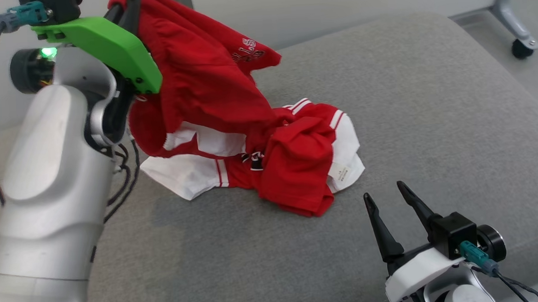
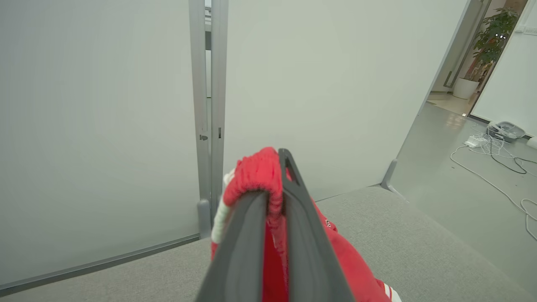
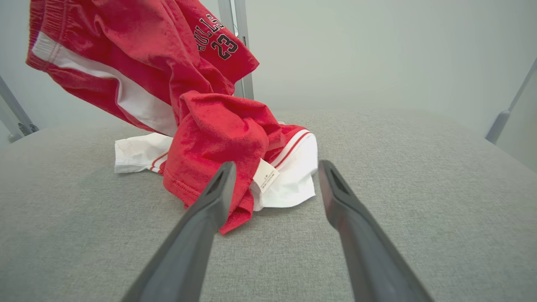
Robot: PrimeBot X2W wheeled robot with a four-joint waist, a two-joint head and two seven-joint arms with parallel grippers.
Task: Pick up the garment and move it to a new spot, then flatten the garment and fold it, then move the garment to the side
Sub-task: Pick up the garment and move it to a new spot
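While the garment (image 2: 256,176) is clamped in the left jaws, its "23" (image 3: 225,44) is legible at 11 o'clock beyond open right jaws.

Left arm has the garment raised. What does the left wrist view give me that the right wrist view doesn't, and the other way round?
Left wrist view: the left tool shut on the red elastic waistband, plus a potted plant and loose cables off to the right. Right wrist view: the open right tool, the BULLS 23 print, the white care label, and a separate red-and-white top heaped on the grey cushion. Both: the red-and-white shorts and that cushion.
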